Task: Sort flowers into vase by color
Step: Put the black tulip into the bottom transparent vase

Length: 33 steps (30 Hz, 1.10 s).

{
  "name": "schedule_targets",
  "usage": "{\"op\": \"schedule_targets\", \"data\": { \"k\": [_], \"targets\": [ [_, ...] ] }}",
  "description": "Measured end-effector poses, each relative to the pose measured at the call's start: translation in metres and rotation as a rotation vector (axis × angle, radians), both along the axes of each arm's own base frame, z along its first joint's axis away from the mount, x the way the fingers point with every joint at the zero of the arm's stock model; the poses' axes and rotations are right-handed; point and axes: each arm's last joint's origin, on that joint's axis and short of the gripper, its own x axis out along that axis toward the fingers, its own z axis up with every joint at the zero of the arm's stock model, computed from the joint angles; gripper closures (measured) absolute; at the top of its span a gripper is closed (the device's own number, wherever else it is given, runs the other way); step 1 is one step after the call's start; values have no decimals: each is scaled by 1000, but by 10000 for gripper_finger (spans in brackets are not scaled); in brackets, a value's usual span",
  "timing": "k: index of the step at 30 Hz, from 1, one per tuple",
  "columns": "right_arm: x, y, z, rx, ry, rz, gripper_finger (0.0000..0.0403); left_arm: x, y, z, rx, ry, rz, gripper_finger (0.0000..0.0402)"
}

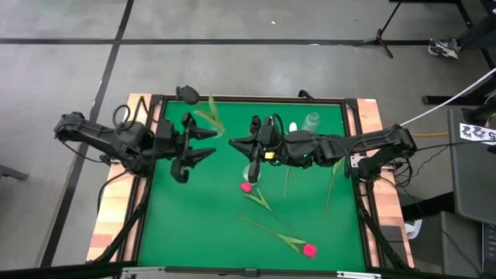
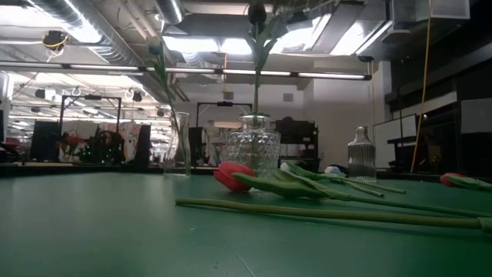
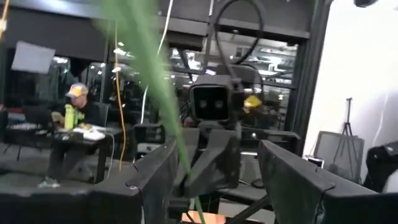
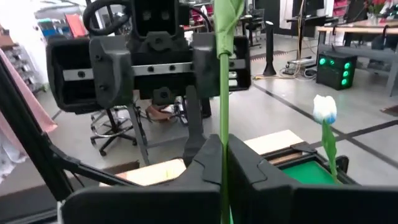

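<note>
1. Step in hand: the right end effector, above the middle of the desk, is pressed together on the stem of a flower. The stem stands upright over the cut-glass vase, and this appears to be a handover to the left end effector.
2. Left end effector: raised over the desk's left part, fingers spread. A green leaf crosses just in front of it; it does not grip that flower.
3. Held flower: long axis vertical, head up, lower end pointing toward the vase mouth.
4. Loose flowers: a pink-red flower lies near the vase, another pink-red flower toward the desk's near edge. Both lie flat, their stems running diagonally across the green surface.
5. White flower: stands upright farther back.
6. Next move, as a judgement: bring the left fingers to the stem, close them there, then part the right fingers.
</note>
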Motion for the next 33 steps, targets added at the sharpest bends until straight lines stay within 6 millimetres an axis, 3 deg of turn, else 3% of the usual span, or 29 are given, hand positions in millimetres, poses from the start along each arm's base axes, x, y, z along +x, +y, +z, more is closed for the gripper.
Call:
{"op": "schedule_targets", "data": {
  "k": [10, 21, 27, 33],
  "targets": [
    [0, 2, 4, 4, -42, 45, 402, 25, 9, -9, -98, -16, 33, 146],
    [0, 2, 3, 0, -27, 54, 402, 39, 13, -9, -116, -109, -55, 145],
    [0, 1, 2, -3, -17, 52, 399, 46, 16, -14, -161, -94, -75, 181],
    [0, 1, 1, -4, -9, 53, 391, 44, 16, -12, -148, -107, -70, 262]
  ]
}}
